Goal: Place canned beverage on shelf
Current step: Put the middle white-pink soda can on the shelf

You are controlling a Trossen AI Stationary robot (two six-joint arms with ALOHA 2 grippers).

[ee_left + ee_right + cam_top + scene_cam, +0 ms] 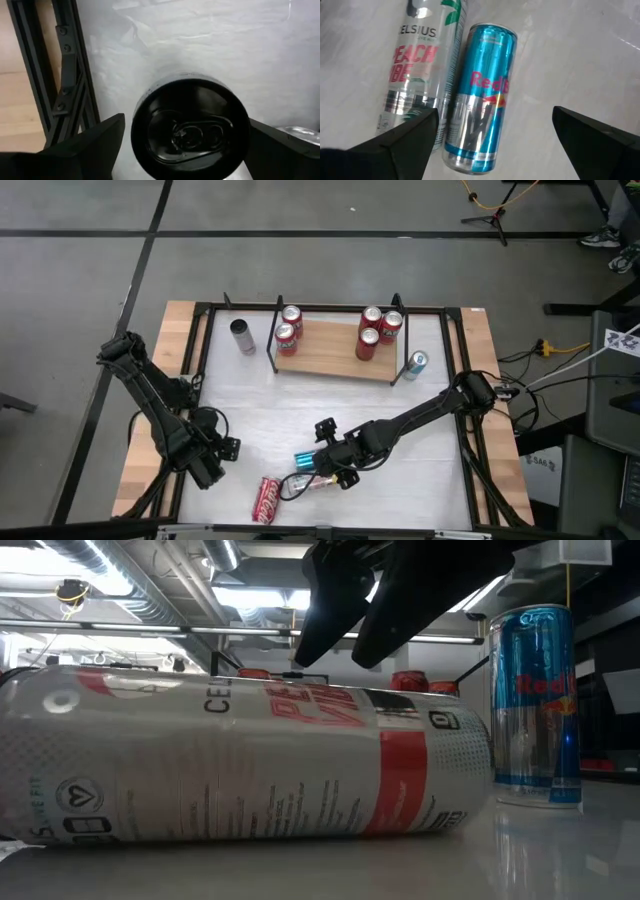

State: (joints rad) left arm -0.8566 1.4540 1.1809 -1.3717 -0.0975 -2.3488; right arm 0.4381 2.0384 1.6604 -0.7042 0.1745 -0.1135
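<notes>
The wooden shelf point(325, 360) stands at the table's far middle with several red cans point(288, 332) upright on it. My right gripper point(332, 464) is open and hovers over a blue Red Bull can point(480, 95) that lies on its side beside a white Celsius can point(417, 75), both on the tabletop; the fingers point(415, 132) touch neither. My left gripper point(212, 465) is open at the near left. Its fingers stand on either side of an upright black can's top point(190, 130), which is hidden in the high view.
A red cola can point(267, 500) lies near the front edge. A grey can point(242, 335) stands left of the shelf and a light-blue can point(415, 363) right of it. In the low view a Red Bull can point(535, 705) shows upright behind the Celsius can point(240, 755).
</notes>
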